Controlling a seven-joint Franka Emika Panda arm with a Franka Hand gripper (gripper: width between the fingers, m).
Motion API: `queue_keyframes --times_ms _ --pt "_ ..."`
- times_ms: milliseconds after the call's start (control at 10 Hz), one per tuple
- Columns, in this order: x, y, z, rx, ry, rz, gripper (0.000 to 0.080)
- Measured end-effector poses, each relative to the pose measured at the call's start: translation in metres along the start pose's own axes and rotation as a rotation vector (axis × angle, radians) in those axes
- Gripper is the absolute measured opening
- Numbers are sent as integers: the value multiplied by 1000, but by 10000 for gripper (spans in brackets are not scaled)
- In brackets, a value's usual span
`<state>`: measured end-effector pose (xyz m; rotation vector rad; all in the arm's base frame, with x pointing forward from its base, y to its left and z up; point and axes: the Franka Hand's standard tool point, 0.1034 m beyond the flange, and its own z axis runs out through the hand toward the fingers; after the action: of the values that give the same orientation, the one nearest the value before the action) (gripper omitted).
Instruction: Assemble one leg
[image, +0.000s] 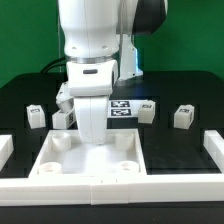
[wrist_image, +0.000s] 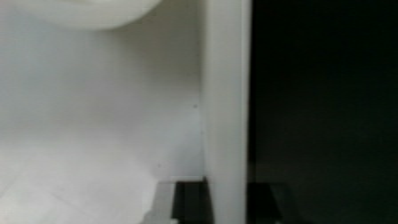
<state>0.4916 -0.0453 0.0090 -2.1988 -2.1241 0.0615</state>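
Note:
The large flat white square panel (image: 92, 165) with round corner recesses lies at the front. My gripper (image: 96, 138) is down on its far edge. In the wrist view the panel (wrist_image: 107, 120) fills one side. Its raised edge runs straight between my two dark fingers (wrist_image: 191, 206), and my gripper (wrist_image: 228, 200) is shut on that edge. Several legs, small white blocks with tags, stand on the black table: two to the exterior view's left (image: 37, 116) (image: 63, 119) and two to its right (image: 148, 110) (image: 183, 116). None is held.
The marker board (image: 123, 106) lies behind the arm. White border rails stand at the exterior view's left (image: 5, 150) and right (image: 212, 150), and one runs along the front (image: 110, 185). The arm's body hides the table's middle.

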Motion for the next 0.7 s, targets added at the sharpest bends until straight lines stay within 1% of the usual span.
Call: queue_keyframes --times_ms 400,500,600,700 --pt "0 0 0 0 0 0 64" --pt "5 -1 1 2 1 14 64" --pt "16 -3 1 3 5 31 65" --pt "26 -3 1 -6 11 19 65"
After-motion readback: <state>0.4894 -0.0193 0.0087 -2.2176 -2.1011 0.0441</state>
